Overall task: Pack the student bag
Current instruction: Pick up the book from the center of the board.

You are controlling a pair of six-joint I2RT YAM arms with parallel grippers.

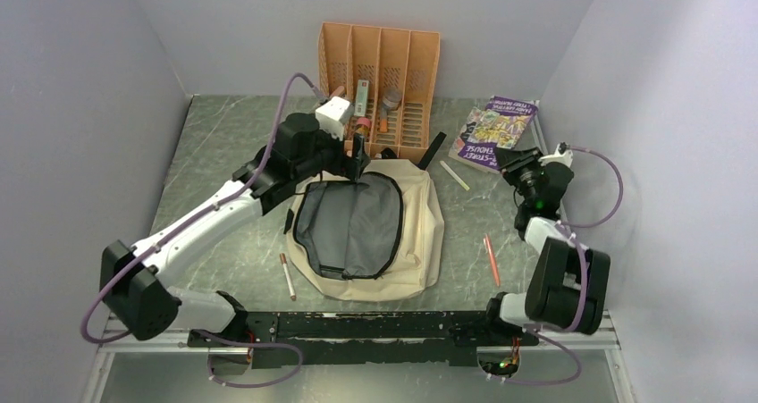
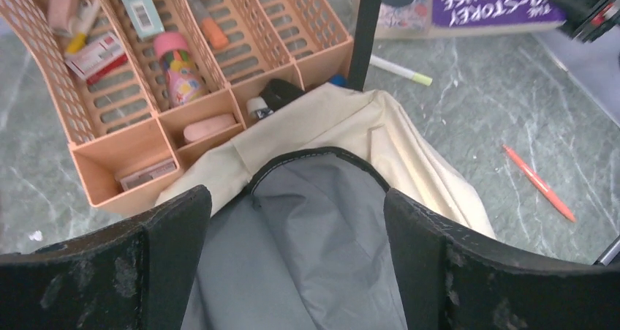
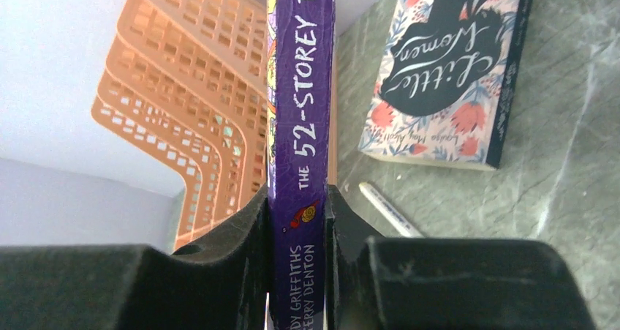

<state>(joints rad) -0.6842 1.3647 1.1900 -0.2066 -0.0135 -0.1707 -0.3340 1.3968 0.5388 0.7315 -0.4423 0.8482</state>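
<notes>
- Top view: the bag (image 1: 420, 233) lies unzipped mid-table. The left gripper (image 1: 356, 166) hovers at its far rim, and the right gripper (image 1: 518, 163) meets a purple book (image 1: 496, 128) to the bag's right.
- Left wrist: jaws spread wide and empty above the bag's lining. They would do best pinning the rim open.
- Right wrist: jaws clamped on the purple book's spine. Lift it clear of the second book (image 3: 446, 74), then feed it flat into the bag.

Cream student bag (image 1: 420, 233), flat on table; unzipped, grey lining showing

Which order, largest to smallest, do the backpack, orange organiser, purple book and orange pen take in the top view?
1. backpack
2. orange organiser
3. purple book
4. orange pen
None look alike.
</notes>
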